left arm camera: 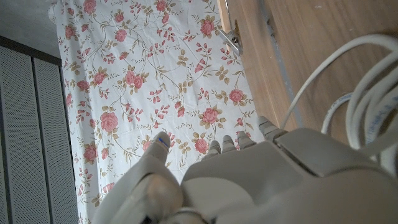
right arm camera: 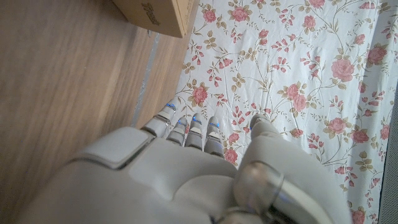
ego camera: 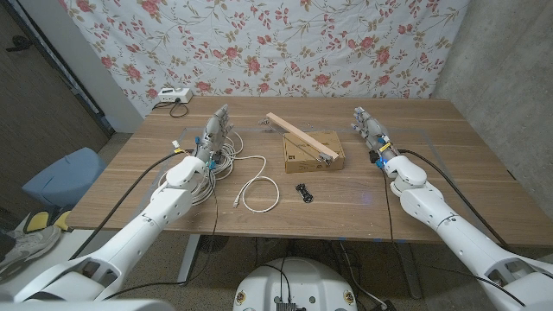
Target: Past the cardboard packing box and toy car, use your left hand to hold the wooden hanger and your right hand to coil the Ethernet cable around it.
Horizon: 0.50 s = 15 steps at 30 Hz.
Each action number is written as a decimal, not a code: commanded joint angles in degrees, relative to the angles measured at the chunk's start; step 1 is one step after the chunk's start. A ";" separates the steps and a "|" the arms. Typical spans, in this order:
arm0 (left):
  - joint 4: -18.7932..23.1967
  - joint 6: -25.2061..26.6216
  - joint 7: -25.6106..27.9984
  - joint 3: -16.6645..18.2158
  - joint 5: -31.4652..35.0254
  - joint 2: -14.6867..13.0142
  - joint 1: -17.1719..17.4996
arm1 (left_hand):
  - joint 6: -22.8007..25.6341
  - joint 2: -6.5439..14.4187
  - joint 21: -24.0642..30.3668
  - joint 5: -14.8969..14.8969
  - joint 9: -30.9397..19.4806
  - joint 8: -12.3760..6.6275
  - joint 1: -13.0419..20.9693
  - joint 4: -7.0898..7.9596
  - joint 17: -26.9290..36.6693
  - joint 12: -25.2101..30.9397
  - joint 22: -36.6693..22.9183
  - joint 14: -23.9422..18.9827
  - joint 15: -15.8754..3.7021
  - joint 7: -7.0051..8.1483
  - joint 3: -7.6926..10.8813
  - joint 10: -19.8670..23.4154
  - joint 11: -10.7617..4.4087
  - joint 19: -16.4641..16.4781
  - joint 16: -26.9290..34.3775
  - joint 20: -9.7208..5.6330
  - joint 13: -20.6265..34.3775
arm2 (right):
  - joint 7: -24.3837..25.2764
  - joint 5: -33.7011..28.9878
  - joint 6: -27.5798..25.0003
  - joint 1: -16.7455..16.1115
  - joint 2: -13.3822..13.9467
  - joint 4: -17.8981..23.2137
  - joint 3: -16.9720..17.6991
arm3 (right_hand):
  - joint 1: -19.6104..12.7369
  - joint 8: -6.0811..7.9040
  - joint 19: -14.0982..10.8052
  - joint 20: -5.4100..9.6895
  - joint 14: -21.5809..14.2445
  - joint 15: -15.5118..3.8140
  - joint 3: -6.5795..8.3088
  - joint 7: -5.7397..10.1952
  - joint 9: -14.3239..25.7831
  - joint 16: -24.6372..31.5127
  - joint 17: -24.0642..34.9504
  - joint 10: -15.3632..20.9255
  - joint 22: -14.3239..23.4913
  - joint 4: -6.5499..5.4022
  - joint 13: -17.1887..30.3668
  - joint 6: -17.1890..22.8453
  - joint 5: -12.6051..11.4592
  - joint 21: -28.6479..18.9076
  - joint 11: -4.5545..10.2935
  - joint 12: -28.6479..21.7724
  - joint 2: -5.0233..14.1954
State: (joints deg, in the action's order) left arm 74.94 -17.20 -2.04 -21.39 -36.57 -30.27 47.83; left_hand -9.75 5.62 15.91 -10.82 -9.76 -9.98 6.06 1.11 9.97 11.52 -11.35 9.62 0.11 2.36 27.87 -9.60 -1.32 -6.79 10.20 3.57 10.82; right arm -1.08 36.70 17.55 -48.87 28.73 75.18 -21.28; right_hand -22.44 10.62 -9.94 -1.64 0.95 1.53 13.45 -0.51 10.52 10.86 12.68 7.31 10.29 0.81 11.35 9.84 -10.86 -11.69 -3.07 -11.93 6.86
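1. Both hands hold nothing. In the head view the left hand (ego camera: 216, 130) and the right hand (ego camera: 370, 130) have their fingers stretched out and slightly apart, pointing away from the robot.
2. The wooden hanger (ego camera: 298, 136) lies across the top of the cardboard box (ego camera: 313, 151), between the two hands, a little nearer to the right one.
3. The white cable (ego camera: 257, 186) makes a loose loop on the table (ego camera: 432, 130), near the left hand, towards the robot and the box; more coiled cable lies just beside that hand. The small black toy car (ego camera: 303, 192) lies between the loop and the box.
4. Risk, as I judge it: the hanger only rests on the box, so a push from the left hand could make it slide off. The long cable could drag the toy car.
5. The left wrist view shows thick white loops close beside the hand and the hanger's metal hook (left arm camera: 231, 40). The right wrist view shows a corner of the box.
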 commanded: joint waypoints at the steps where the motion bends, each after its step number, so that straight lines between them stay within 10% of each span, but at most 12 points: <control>1: 1.39 0.48 4.00 -2.86 5.64 -2.99 -2.49 | -3.71 0.45 0.34 -0.27 -0.08 -0.48 0.12 -0.06 0.08 0.47 -0.19 2.93 -0.02 0.35 0.39 -3.26 -0.24 -0.41 0.38 -0.27 0.07 | 0.14 -0.66 1.71 -0.38 -0.43 -0.36 0.11 | -0.36 0.37 -0.45 0.11 0.31 0.09 0.38 0.01 0.09 0.28 0.02 0.38 0.24 0.06 0.21 0.39 -0.24 -0.39 -0.02 -0.19 0.02; 15: 8.10 10.55 11.18 -8.01 15.07 -8.60 -6.91 | -0.68 -0.47 0.27 -0.09 -0.18 -1.35 2.47 -2.44 -0.03 1.24 0.01 0.20 0.54 1.45 0.81 -0.73 -0.43 0.33 0.94 -0.40 0.07 | -4.80 0.37 5.04 0.26 0.39 -2.62 1.04 | -0.28 0.38 -0.61 -0.11 -0.07 0.43 0.47 0.09 0.09 0.43 -0.23 0.77 0.23 0.28 0.22 0.41 -0.23 -0.46 -0.49 -0.26 -0.02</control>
State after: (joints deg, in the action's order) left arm 77.56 -14.16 4.36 -25.65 -28.47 -34.07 44.08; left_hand -9.84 5.10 15.91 -10.82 -9.75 -11.03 7.54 -0.61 9.86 12.16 -11.19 9.74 0.23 3.50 28.47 -9.59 -1.32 -6.57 10.65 3.36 10.81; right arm -2.72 36.41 20.31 -48.80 28.51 73.56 -20.82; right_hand -22.48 10.61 -9.93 -1.64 0.95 1.52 13.63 -0.51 10.55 10.86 12.51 7.71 10.28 1.00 11.34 9.84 -10.86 -11.69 -3.47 -11.92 6.90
